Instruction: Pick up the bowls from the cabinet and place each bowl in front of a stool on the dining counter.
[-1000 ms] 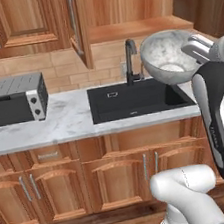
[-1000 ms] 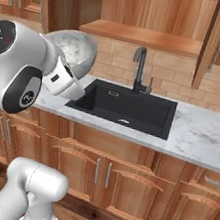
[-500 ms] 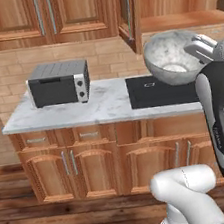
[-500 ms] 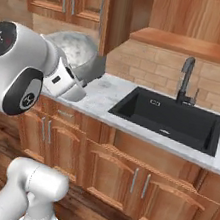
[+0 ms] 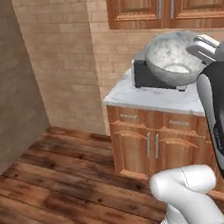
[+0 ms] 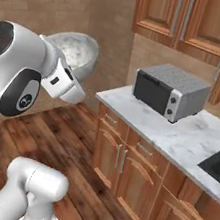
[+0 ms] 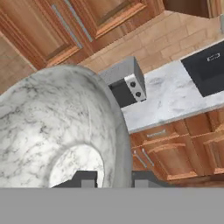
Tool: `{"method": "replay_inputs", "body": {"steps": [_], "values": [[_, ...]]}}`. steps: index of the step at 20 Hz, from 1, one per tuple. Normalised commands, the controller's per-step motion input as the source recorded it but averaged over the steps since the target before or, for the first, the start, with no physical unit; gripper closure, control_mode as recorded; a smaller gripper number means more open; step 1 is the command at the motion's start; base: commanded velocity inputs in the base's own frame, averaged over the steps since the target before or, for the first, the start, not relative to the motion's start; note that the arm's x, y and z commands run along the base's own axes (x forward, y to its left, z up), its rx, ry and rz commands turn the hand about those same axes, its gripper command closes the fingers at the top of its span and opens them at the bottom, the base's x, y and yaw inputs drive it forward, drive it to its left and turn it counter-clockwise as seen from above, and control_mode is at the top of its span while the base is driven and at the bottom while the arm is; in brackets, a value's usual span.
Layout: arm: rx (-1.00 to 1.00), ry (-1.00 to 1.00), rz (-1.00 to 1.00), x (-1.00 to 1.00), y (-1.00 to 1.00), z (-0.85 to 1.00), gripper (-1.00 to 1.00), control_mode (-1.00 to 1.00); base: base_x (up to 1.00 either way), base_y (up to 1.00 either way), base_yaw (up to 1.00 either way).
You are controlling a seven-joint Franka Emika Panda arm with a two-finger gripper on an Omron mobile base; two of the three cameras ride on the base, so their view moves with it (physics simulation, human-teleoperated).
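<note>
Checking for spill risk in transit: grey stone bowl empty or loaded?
Empty. The hand view looks straight into the stone-look bowl: bare veined interior down to the base. The left base view also shows nothing inside.

The bowl (image 5: 173, 64) hangs before the toaster oven (image 6: 170, 91), which sits on the worktop (image 6: 188, 138) under wall cupboards (image 6: 185, 18).

The left base view looks forward and down from behind the arm, over the wood floor (image 5: 54, 192) toward a brick corner and the surface (image 5: 152, 95). The right base view faces the same surface (image 6: 178, 136) from the other side, nearer, with the toaster oven (image 6: 170, 91) in full sight. Both share that oven (image 5: 146, 74) and the bowl (image 5: 172, 62). The hand view sits close above the bowl (image 7: 57, 127), looking past its rim to the oven (image 7: 124, 83).
</note>
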Motion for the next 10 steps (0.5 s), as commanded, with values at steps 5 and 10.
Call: {"method": "replay_inputs", "body": {"steps": [5,10], "values": [[0.0,0.0,0.0,0.0,0.0,0.0,1.0,1.0,0.39,0.78,0.69],[0.0,0.0,0.0,0.0,0.0,0.0,1.0,1.0,0.55,0.72,0.66]]}}
